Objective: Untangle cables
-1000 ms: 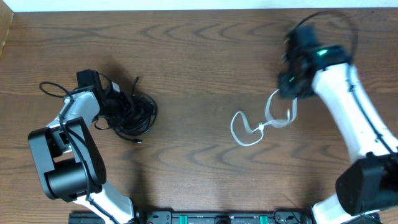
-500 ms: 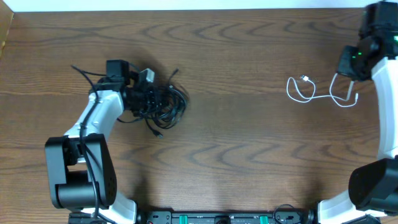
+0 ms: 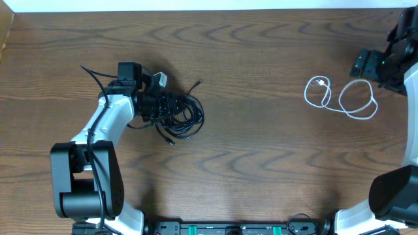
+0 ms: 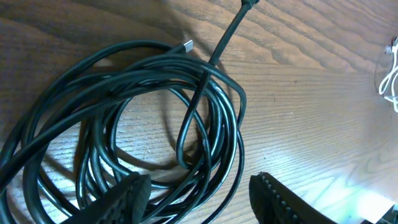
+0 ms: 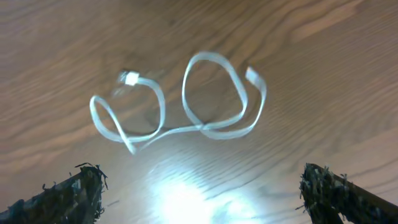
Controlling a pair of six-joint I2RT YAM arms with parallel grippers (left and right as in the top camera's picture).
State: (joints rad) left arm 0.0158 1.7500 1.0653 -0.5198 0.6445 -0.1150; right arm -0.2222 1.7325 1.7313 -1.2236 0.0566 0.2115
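Observation:
The black cables [image 3: 176,112] lie in a tangled coil on the left of the wooden table, one plug end [image 3: 198,83] sticking up to the right. My left gripper [image 3: 151,103] sits at the coil's left edge. In the left wrist view its jaws [image 4: 199,200] stand open, with several black strands [image 4: 155,118] running loose between the fingers [image 4: 127,198]. The white cable [image 3: 341,98] lies alone in two loops at the far right. My right gripper [image 3: 375,65] hovers just beyond it, wide open and holding nothing [image 5: 205,199], above the white cable [image 5: 186,106].
A thick black wire [image 3: 91,73] of the left arm loops out behind its wrist. The right arm [image 3: 408,130] runs down the table's right edge. Bare wood [image 3: 261,130] separates the two cable groups. The table's far edge [image 3: 196,9] is at the top.
The left gripper dragged the black coil rightward and opened. The right gripper carried the white cable to the far right, opened and let it drop onto the table.

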